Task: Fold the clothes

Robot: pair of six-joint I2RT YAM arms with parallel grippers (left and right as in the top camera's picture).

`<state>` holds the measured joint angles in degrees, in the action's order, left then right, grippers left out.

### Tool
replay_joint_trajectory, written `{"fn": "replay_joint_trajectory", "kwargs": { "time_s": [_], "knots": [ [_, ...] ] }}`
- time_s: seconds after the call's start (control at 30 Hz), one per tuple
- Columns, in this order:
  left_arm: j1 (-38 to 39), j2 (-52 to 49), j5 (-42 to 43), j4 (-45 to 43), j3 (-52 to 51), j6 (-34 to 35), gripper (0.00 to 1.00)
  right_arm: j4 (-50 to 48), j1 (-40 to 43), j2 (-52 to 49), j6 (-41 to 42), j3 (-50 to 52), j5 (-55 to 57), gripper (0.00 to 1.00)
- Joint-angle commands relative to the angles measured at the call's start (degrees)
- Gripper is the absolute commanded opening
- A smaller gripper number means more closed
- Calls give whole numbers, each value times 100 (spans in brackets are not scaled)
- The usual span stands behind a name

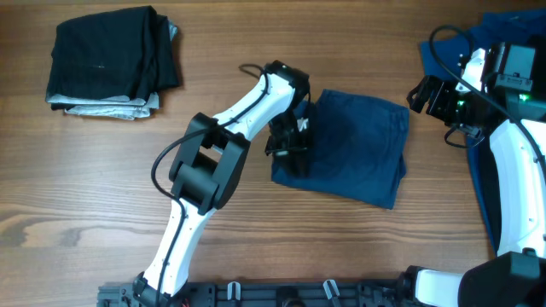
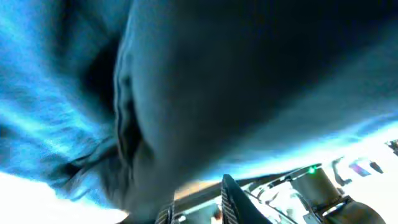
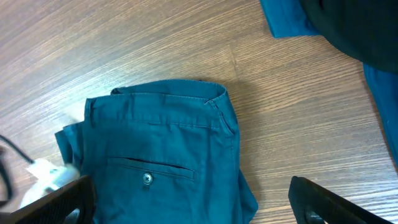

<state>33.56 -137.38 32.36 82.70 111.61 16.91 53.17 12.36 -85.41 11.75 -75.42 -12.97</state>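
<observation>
— At the middle of the table (image 1: 85,196), where were the navy shorts (image 1: 358,145)?
— Folded flat there, the left gripper (image 1: 288,141) at their left edge; its grip couldn't be made out.
— And the right gripper (image 1: 422,94)?
— Spread wide, empty, near the shorts' upper right corner.

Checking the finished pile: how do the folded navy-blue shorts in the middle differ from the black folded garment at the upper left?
The folded navy-blue shorts lie alone centrally, the left hand at their edge; the black folded garment tops a light grey garment in the far-left corner, untouched. Both are folded flat.
</observation>
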Motion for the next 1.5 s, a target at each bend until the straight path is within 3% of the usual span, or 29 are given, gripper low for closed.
{"fn": "replay_joint_trajectory", "kwargs": {
  "time_s": [0.0, 0.03, 0.07, 0.33, 0.53, 0.63, 0.87, 1.47],
  "knots": [
    [-138, 1113, -1563, -221, 702, 197, 40, 0, 0, -52, 39, 11, 98, 100],
    [-136, 1255, -1895, -476, 702, 190, 56, 0, 0, -52, 39, 11, 98, 100],
    [-136, 1303, -2090, -717, 702, 122, 57, 0, 0, -52, 37, 11, 98, 100],
    [-116, 514, -2129, -1869, 553, -350, 48, 0, 0, -52, 39, 11, 98, 100],
    [-116, 57, -2081, -2503, 553, -457, 55, 0, 0, -52, 39, 11, 98, 100],
    [-118, 42, -1670, -2597, 553, -457, 58, 0, 0, -52, 39, 11, 98, 100],
    [-190, 114, -1674, -2815, 616, -455, 52, 0, 0, -52, 35, 11, 98, 100],
    [-17, 297, -1676, -3025, 647, -457, 56, 0, 0, -52, 37, 11, 98, 100]
  ]
}}
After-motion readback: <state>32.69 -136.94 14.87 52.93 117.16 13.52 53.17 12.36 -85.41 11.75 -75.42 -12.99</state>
